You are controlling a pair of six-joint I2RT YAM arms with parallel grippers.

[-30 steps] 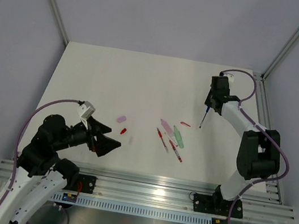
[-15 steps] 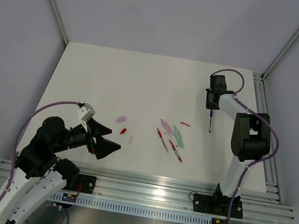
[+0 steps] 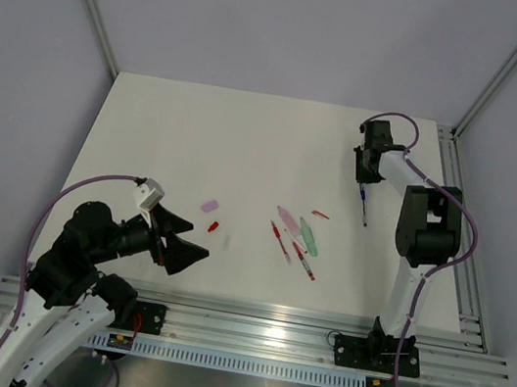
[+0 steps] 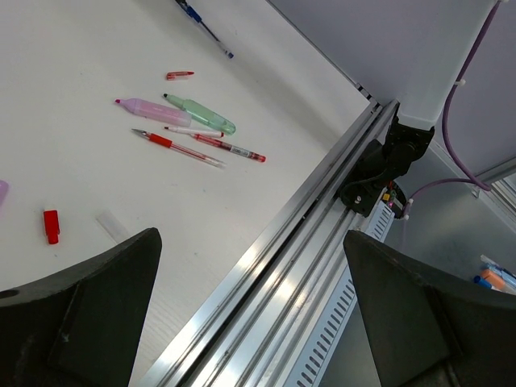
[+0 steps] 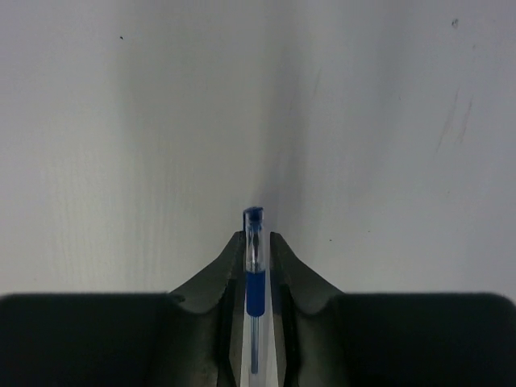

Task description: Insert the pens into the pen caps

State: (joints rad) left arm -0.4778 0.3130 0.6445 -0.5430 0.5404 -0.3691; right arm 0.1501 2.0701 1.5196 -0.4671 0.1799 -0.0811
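Note:
My right gripper [image 3: 364, 179] is at the far right of the table, opening slightly around a blue pen [image 3: 364, 208] whose tip points toward the near side. In the right wrist view the pen [image 5: 255, 270] sits between the slightly open fingers of the right gripper [image 5: 255, 239], its end poking out in front. My left gripper [image 3: 187, 242] is open and empty, raised well above the table at the near left. A pink cap [image 3: 209, 205], a red cap [image 3: 213, 227] and a pale clear cap [image 3: 227, 241] lie just beyond it. A pink pen [image 3: 285, 216], pale green pen [image 3: 308, 235] and two red pens [image 3: 280, 241] lie mid-table.
A small red cap [image 3: 320, 215] lies beside the pen cluster. The left wrist view shows the same cluster [image 4: 201, 115], the red cap [image 4: 52, 226], the clear cap [image 4: 111, 226] and the metal rail [image 4: 306, 242] along the table's near edge. Grey walls enclose the table.
My right arm has lowered the blue pen toward the table. The left arm has barely moved.

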